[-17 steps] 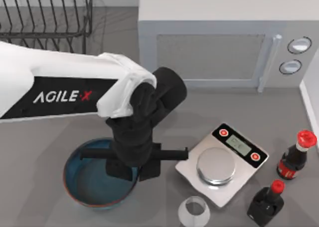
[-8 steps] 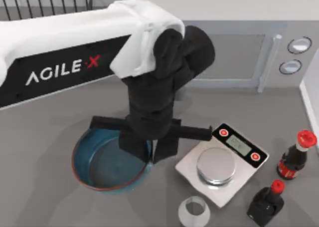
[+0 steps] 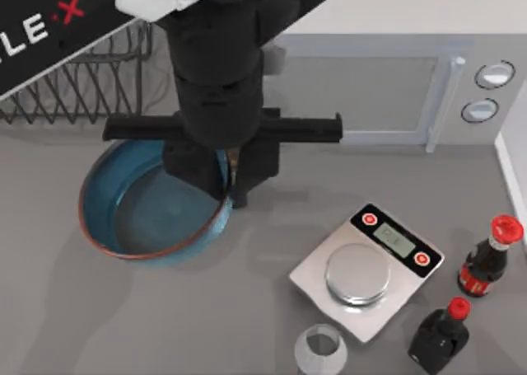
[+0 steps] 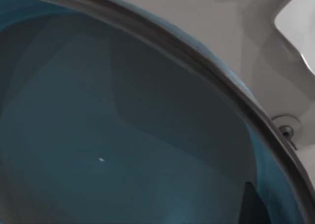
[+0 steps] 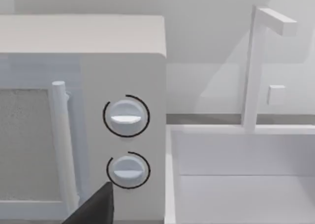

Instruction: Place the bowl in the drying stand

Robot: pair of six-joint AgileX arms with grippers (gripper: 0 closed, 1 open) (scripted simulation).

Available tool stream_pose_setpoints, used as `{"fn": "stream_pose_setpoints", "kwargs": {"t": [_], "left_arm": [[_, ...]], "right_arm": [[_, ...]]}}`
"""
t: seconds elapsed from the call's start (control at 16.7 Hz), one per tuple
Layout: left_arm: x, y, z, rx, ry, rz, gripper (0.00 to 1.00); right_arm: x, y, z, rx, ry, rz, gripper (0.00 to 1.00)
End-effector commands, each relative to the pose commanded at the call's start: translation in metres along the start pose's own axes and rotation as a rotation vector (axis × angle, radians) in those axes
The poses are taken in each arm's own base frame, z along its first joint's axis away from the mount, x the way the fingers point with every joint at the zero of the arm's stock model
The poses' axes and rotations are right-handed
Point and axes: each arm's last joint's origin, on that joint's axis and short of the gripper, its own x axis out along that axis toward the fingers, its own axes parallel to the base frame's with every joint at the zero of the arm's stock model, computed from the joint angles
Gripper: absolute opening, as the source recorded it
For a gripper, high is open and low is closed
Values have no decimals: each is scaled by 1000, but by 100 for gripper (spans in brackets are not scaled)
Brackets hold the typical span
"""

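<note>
The teal-blue bowl (image 3: 140, 218) with its reddish-brown rim hangs above the table at the left, just in front of the black wire drying stand (image 3: 82, 91) at the back left. My left gripper (image 3: 226, 180) is shut on the bowl's right rim, one finger inside and one outside. In the left wrist view the bowl's inside (image 4: 98, 135) is very close, with a dark finger (image 4: 248, 204) at its edge. My right arm is parked off to the right; a dark bit of its gripper (image 5: 93, 210) faces the microwave's knobs.
A white microwave (image 3: 354, 78) stands at the back, right of the stand. A kitchen scale (image 3: 366, 268), a small clear glass cup (image 3: 319, 350) and two dark bottles (image 3: 487, 260) (image 3: 440, 334) sit at the front right. A white sink edge (image 3: 515, 169) runs along the right.
My left arm has risen and moved back and to the left with the bowl, which now hangs higher and nearer the drying stand.
</note>
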Motion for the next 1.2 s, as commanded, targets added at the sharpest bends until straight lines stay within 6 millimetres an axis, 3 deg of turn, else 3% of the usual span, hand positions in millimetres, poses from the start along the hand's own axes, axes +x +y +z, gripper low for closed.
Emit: {"fn": "stream_pose_setpoints", "kwargs": {"t": [0.18,0.54,0.66,0.9,1.2], "left_arm": [[-14,7,-1,-26,-6,14,0],[-13,6,-2,-21,-2,17,0],[-13,14,2,-33,-9,2,0],[-19,64,15,-83,-118,-98,0],[-43,129,19,-95,-465,-243,0]], "right_arm": [[0,0,0,0,0,0,100],[0,0,0,0,0,0,100],[0,0,0,0,0,0,100],[0,0,0,0,0,0,100],[0,0,0,0,0,0,100]]}}
